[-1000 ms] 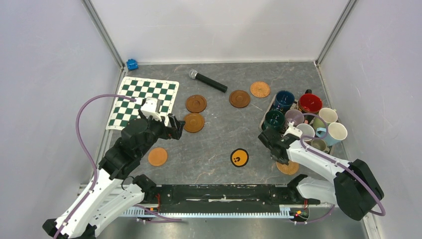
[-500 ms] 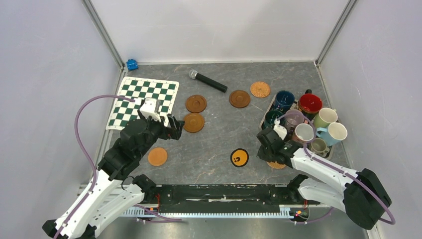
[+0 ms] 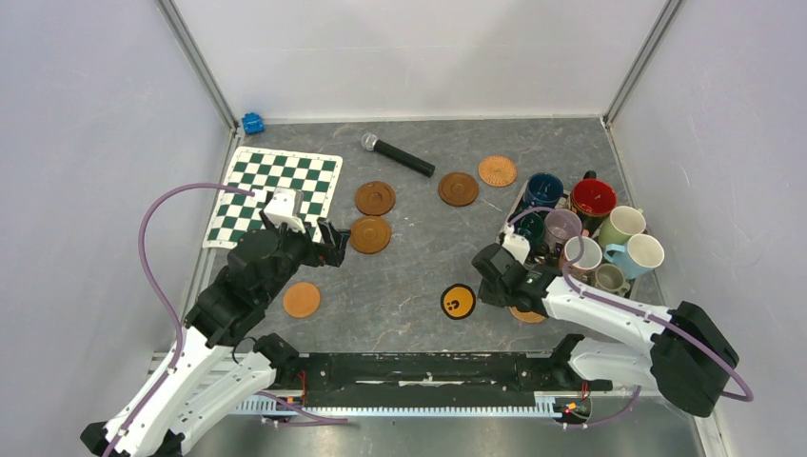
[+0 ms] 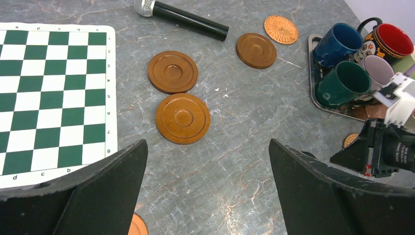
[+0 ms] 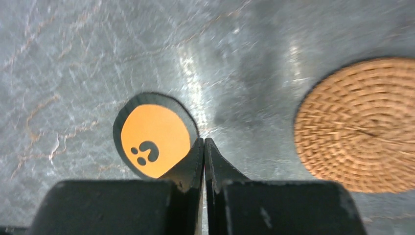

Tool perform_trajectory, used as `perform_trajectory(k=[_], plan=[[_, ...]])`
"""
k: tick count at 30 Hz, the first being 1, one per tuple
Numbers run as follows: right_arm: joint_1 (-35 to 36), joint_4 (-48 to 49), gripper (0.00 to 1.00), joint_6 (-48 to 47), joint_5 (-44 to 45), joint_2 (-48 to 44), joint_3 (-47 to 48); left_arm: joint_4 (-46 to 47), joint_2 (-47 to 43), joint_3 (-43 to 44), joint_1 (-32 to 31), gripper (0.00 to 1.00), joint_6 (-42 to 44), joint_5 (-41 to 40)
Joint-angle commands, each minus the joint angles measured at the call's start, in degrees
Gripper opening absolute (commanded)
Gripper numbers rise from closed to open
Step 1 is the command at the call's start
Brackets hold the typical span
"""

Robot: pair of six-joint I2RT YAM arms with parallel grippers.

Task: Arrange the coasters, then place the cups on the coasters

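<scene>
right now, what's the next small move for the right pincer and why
Probably open the right pincer and lower it astride the rim of the woven tan coaster. Its jaws are shut on nothing, with the tips right at the black-and-orange coaster's edge, and the woven one lies flat on the table, so a shut pincer can't grip it.

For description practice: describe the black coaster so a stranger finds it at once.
On the grey table, look front and centre, just left of the right gripper. A flat disc lies there near a woven tan coaster; it alone has a black rim and orange-yellow face.
</scene>
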Motion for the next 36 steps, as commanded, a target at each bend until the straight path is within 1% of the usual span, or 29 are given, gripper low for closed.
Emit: perform_trajectory(k=[1,4,8,14,17,22,28,36], plan=[[0.1,-10.6,0.0,0.9,14.2,-3.0,4.6,1.2,-0.3,-0.3,-0.2,1.0,1.7,-1.5],[-0.5,-16.7,0.0,3.3,20.3,-4.0,5.1,1.3,0.0,-0.2,-0.2,1.0,1.7,-1.3],[-2.7,-19.1,0.0,4.7,22.1,-3.9,3.9,1.3,0.0,-0.4,-0.3,1.0,1.8,-0.9],[-3.6,-21.8,0.0,9.8,24.4,-0.7,2.5,1.3,0.0,-0.4,-0.3,1.0,1.9,-1.1],[-3.9,-21.9,0.0,10.3,24.8,0.3,2.3,1.3,-0.3,-0.6,-0.3,1.0,1.9,-1.4],[-3.9,-20.1,0.0,8.5,22.1,1.8,1.4,1.5,0.4,-0.3,-0.3,1.0,2.0,-1.3],[-3.6,-11.7,0.0,1.9,13.7,1.1,-1.5,1.3,-0.2,-0.5,-0.3,1.0,2.1,-1.8],[-1.9,-6.7,0.0,-0.9,8.4,-0.5,-1.2,1.4,0.2,-0.3,-0.3,1.0,2.0,-1.7]])
